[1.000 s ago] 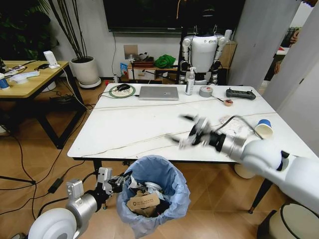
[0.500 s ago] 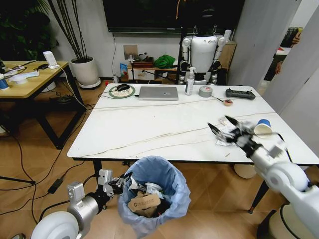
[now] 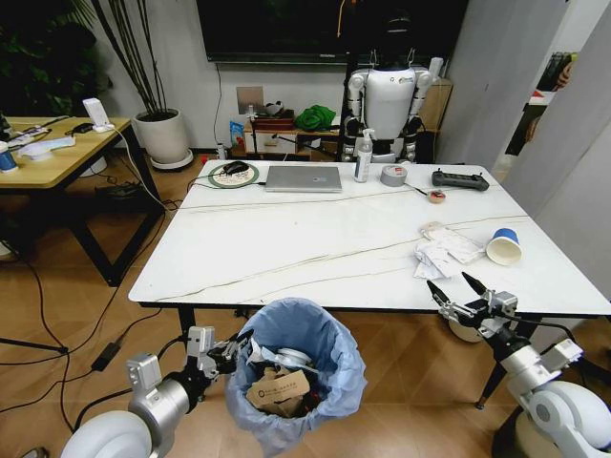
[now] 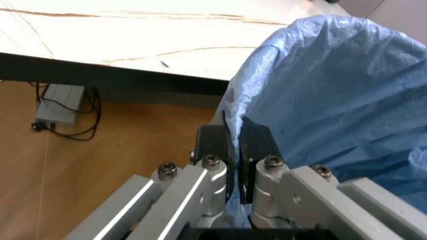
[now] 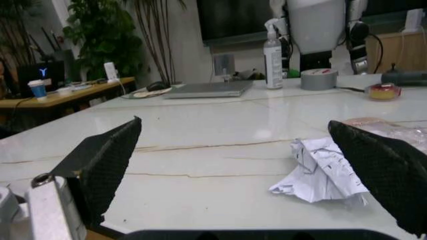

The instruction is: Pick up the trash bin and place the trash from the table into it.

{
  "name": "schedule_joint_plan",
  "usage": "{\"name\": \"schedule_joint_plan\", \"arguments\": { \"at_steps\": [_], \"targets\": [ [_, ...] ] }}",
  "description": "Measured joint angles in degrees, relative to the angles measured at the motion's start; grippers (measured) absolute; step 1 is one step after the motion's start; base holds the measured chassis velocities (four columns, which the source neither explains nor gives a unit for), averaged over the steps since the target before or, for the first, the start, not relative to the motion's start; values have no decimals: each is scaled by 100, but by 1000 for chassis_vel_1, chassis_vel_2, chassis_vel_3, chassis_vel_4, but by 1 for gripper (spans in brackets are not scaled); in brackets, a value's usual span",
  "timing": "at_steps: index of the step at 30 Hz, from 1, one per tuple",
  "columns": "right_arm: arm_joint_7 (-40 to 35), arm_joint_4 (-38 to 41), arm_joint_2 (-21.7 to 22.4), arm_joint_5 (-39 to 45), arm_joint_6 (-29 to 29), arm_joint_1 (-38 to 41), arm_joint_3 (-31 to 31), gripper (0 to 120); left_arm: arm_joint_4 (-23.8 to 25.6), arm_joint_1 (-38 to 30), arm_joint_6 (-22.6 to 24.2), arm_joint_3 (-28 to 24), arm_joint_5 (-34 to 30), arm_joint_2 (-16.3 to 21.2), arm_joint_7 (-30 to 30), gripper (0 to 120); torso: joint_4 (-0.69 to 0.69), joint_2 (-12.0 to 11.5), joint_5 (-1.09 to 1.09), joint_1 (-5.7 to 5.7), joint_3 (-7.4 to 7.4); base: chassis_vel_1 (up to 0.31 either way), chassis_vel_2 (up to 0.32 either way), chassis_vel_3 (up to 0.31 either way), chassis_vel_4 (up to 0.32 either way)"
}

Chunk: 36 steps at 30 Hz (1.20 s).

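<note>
The trash bin, lined with a crinkled light-blue bag, hangs just below the table's front edge. My left gripper is shut on the bag at the bin's rim, its fingers pinching the plastic. A crumpled brown paper bag and other litter lie inside. White crumpled papers lie on the table at the right. My right gripper hovers open and empty at the front edge, just short of the papers, which sit between its spread fingers farther off.
A blue-rimmed paper cup lies on its side right of the papers. A laptop, spray bottle, tape roll and black controller line the far edge. A wooden desk stands left; a white robot stands behind.
My right arm swung right across the table from near the middle, passed the papers, and drew back to the front edge. The left gripper and the bin stayed put.
</note>
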<state>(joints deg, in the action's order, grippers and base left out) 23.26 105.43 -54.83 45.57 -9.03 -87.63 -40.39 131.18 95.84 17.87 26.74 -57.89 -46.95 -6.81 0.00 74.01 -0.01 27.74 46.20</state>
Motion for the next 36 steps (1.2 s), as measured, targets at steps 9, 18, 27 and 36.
{"name": "schedule_joint_plan", "arguments": {
  "at_steps": [9,18,27,36],
  "targets": [
    [81,24,15,12,-30,-124,-130,100,56,53,-2,5,33,4,0,0,1,0,1,1,0,-67,-51,72,71],
    [153,34,0,-42,-98,-227,-180,100,78,66,-2,-6,54,-8,0,0,-1,0,0,1,0,-172,-169,170,174],
    [327,11,14,-422,-311,-229,-173,100,104,74,-2,-5,59,-5,-2,0,-1,0,4,1,0,-152,-141,148,136],
    [-787,-8,255,-812,-308,254,473,100,138,161,-1,59,51,44,-33,0,2,0,1,1,0,-18,-23,16,11]
  ]
}}
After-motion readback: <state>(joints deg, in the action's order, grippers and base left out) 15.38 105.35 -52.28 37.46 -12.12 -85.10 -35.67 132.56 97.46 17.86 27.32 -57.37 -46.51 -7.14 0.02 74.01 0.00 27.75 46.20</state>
